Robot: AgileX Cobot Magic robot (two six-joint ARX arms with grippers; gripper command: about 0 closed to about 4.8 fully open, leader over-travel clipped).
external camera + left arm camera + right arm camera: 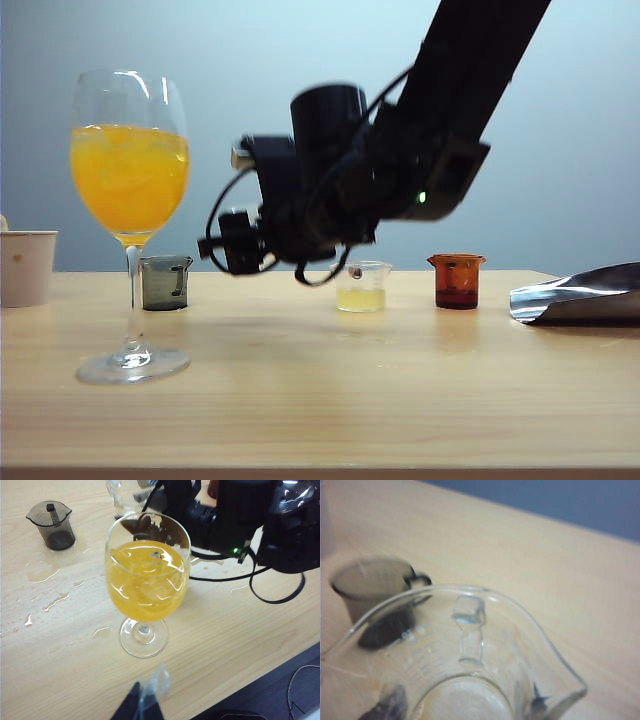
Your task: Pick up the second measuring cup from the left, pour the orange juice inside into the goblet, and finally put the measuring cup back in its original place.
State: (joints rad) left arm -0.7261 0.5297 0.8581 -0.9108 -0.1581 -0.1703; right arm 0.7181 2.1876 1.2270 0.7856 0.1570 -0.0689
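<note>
Tall clear stemmed goblet (130,220): upright on the light wood-grain tabletop (320,400), far left, bowl filled with opaque orange juice (130,175) and ice.

Tiny clear colourless measuring cup (465,665): emptied but for a faint residue, clamped between the jaws of the right gripper (465,707), filling the right wrist view; hidden behind the arm in the exterior view.

Right gripper (240,245): raised above the table between the smoky grey cup (165,282) and the clear cup of pale yellow liquid (361,287).

Amber cup of dark brown-red liquid (457,280): right of the yellow one.

White paper cup (26,266): left edge.

Left gripper (145,700): raised well above the table, off the glass; only fingertips visible, opening not discernible.

Spilled droplets (50,587): around the grey cup.
</note>
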